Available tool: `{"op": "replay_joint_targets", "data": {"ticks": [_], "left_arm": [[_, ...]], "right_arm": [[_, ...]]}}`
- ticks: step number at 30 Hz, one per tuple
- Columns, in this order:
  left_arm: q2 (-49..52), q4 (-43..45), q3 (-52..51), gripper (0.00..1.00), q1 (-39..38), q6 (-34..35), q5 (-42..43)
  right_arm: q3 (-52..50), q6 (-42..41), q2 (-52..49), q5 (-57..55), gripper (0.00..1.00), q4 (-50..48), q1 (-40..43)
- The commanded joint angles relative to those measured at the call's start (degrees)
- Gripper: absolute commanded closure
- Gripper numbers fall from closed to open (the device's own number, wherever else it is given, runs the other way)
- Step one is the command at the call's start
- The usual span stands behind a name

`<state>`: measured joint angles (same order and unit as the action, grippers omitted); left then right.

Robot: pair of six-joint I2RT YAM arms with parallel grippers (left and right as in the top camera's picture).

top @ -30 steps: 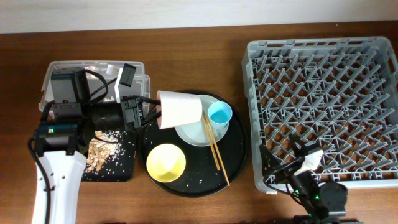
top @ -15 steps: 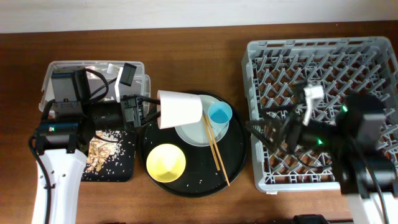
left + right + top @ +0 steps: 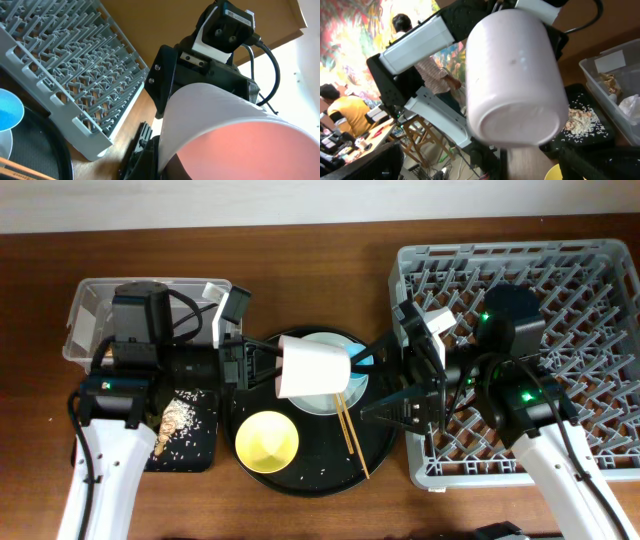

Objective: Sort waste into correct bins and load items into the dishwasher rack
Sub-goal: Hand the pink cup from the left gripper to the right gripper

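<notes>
Your left pincer (image 3: pixel 266 366) grips the pink cup (image 3: pixel 312 368) tight. The cup lies on its side in the middle, over the plate (image 3: pixel 318 404). Your right pincer (image 3: pixel 366 388) is spread wide beside it.

smooth matt pink cup (image 3: pixel 512 80), grey plastic rack (image 3: pixel 560 290)

- Left gripper (image 3: pixel 275 366) has carried the pink cup (image 3: pixel 312 370), lying on its side, slightly right, to above the round black tray's (image 3: pixel 385 435) middle.
- Right gripper (image 3: pixel 356 388) has swung in from well right of the tray to its right rim, fingers spread, facing the cup's base.
- Blue cup (image 3: pixel 361 363) is now mostly hidden.
</notes>
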<state>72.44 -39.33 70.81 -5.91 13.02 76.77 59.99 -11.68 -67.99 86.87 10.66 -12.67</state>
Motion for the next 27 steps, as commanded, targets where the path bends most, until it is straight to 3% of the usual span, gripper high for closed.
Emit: {"op": "replay_joint_targets", "data": {"ticks": [1,5,15,21,24,27], "left_arm": [[0.0,1.8,0.5,0.99,-3.4,-0.9,1.6],[0.0,5.6,0.5,1.0,-7.3,2.8,-3.0],[0.0,8.9,0.5,0.99,-9.9,4.1,-9.0],[0.0,8.4,0.5,0.99,-9.9,4.1,-8.9],[0.0,6.7,0.5,0.99,-9.9,4.0,-9.1],[0.0,6.0,0.5,0.97,-9.9,4.0,-9.1]], "right_arm": [[0.6,-2.4,0.2,-1.2,0.03,-1.1,-0.8],[0.6,-2.4,0.1,-1.4,0.03,-1.2,-0.8],[0.6,-2.4,0.1,-1.6,0.36,-5.9,-3.8],[0.6,-8.4,0.1,-2.0,0.43,-13.3,-3.8],[0.6,-8.4,0.1,-2.0,0.51,-14.2,-3.7],[0.6,-10.1,0.1,-2.1,0.51,-16.1,-2.5]]}}
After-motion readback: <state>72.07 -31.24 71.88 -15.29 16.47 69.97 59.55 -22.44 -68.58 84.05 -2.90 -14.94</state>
